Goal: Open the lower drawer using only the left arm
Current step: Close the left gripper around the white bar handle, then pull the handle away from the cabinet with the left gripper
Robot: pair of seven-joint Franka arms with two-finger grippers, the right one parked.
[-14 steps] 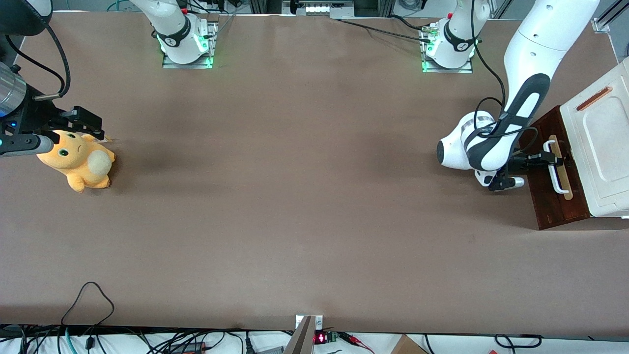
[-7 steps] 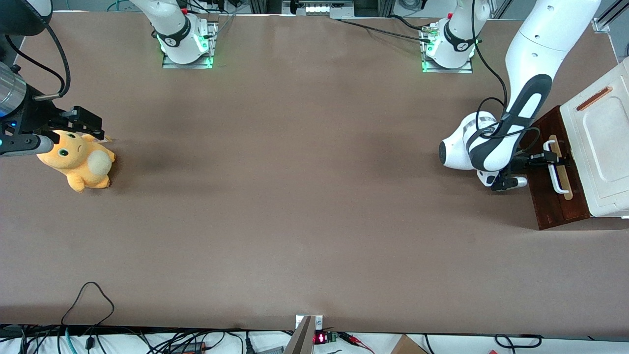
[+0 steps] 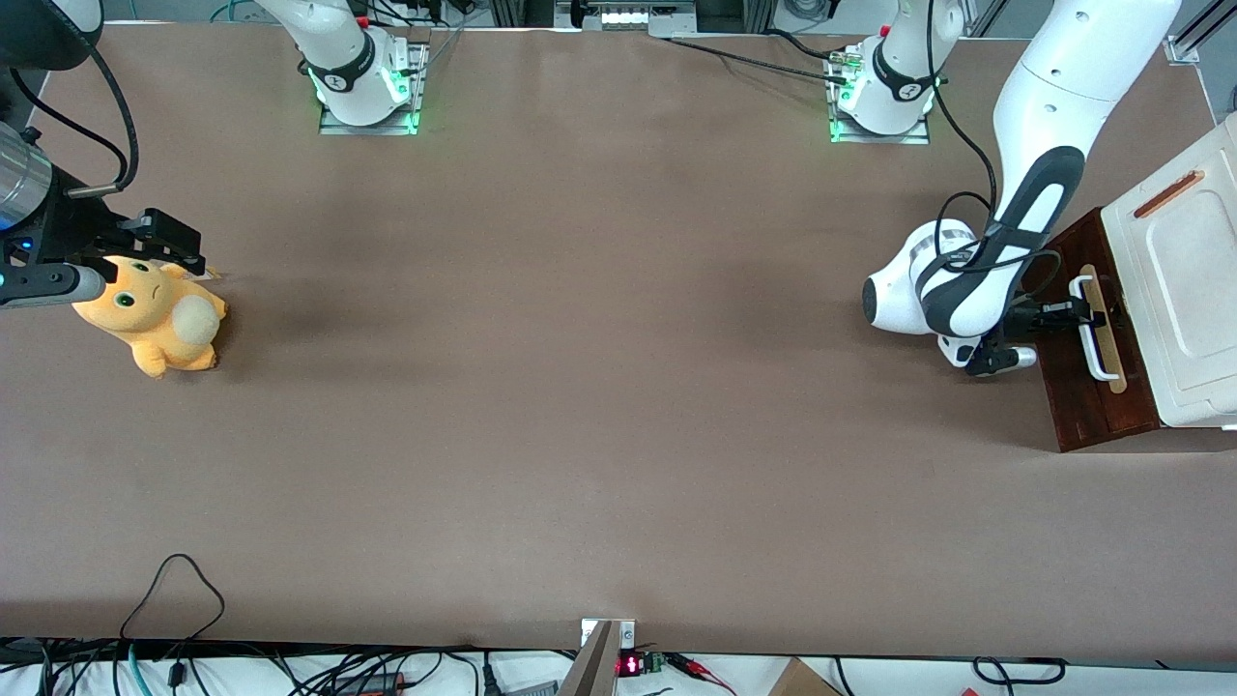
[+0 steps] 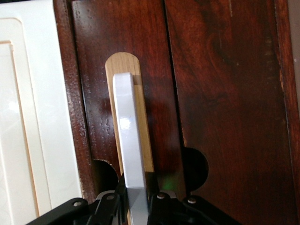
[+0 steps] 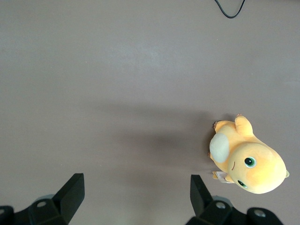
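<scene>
Claw (image 3: 1090, 311) and lower drawer (image 3: 1087, 387) no farther out.

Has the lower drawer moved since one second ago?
No: the lower drawer, its white handle held by the gripper, stayed in place.

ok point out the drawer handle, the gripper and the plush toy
handle (image 4: 130, 140), left wrist view, on the white bar's middle
gripper (image 3: 1084, 313), front view, between its fingertips at the handle
plush toy (image 3: 145, 309), front view, on its orange body

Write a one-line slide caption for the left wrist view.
Gripper shut on the white handle of the dark wooden lower drawer, beside the cream cabinet top.
</scene>
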